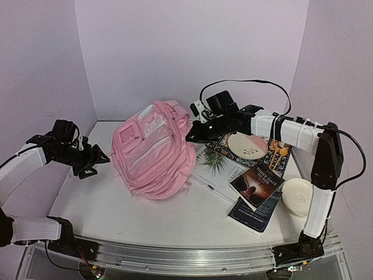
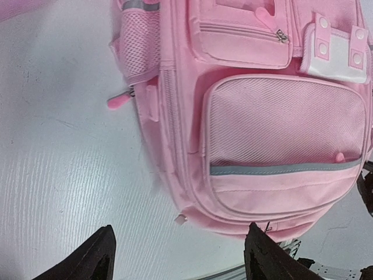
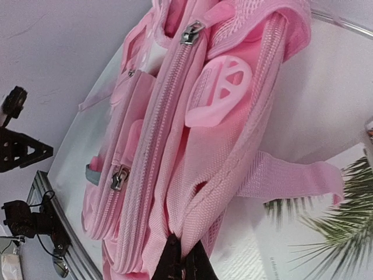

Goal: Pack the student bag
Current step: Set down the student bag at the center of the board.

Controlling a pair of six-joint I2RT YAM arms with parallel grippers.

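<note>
1. Left of centre on the table (image 1: 87, 204), nearer the far edge than the near one, lies the bag (image 1: 154, 149). Its front pockets face up and its body is slumped.
2. The right gripper (image 3: 183, 263) is clenched at the bag's right side. Its fingers press together on a ridge of fabric beside the main zip (image 3: 157, 134) and seem to pinch the cloth.
3. The left gripper (image 1: 96, 163) hangs released with its jaws wide, toward the left edge and apart from the bag.
4. The bag looks light and floppy. It will likely fold or slide on the smooth table, so a pull on one side needs the other side held.
5. The best holds are probably the zip pull (image 3: 192, 32), the raised seams or the strap (image 3: 291, 178), not the flat panels. The zips look closed, so opening one comes first.
6. The books (image 1: 256, 186) and a plate (image 1: 246, 144) lie toward the right edge.
</note>
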